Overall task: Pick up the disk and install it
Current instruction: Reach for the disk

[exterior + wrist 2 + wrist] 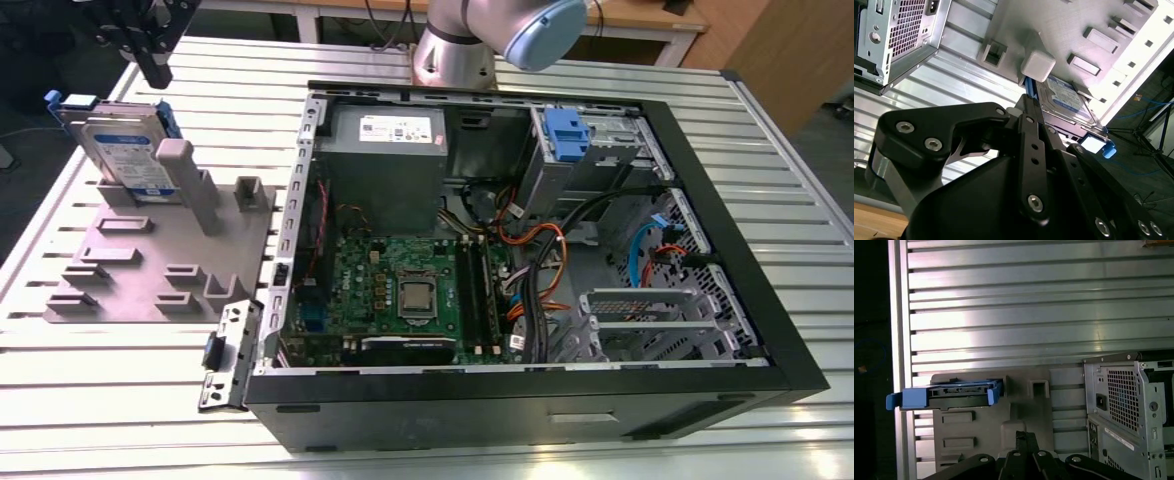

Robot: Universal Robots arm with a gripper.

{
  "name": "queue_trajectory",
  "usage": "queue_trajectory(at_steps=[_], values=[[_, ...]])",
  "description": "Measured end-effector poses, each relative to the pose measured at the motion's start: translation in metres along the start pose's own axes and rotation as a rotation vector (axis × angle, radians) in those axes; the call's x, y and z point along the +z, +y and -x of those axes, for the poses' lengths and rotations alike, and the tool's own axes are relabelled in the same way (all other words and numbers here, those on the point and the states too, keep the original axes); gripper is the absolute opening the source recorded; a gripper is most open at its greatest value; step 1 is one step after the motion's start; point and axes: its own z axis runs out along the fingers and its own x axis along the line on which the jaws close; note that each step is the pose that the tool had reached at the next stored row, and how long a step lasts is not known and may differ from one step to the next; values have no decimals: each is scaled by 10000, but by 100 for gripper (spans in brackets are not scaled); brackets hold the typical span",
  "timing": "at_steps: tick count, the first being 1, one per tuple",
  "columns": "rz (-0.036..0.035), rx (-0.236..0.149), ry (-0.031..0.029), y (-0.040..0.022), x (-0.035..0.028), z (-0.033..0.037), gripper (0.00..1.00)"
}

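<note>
Exterior view: slatted metal table [120, 400]; end effector [158, 75], pressed together, hovers above the disk [123, 150].

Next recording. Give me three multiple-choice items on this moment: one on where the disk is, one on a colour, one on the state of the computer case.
1. Where is the disk?
A. standing on edge on the grey fixture plate
B. slotted into a drive bay
C. lying flat on the floor

2. What colour is the disk's carrier?
A. red
B. blue
C. green

3. The computer case is:
A. closed
B. open, its inside showing
C. upside-down

Answers:
1 A, it stands upright on the plate, at the exterior view's left of the case.
2 B, the frame and its end are blue in both wrist views.
3 B, the motherboard lies exposed.
</note>
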Motion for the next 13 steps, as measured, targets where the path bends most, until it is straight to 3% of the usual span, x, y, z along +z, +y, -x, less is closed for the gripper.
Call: queue_trajectory(at_steps=[7,13], values=[[0,-1,0,4,9,-52,11],[0,0,0,12,14,-141,11]])
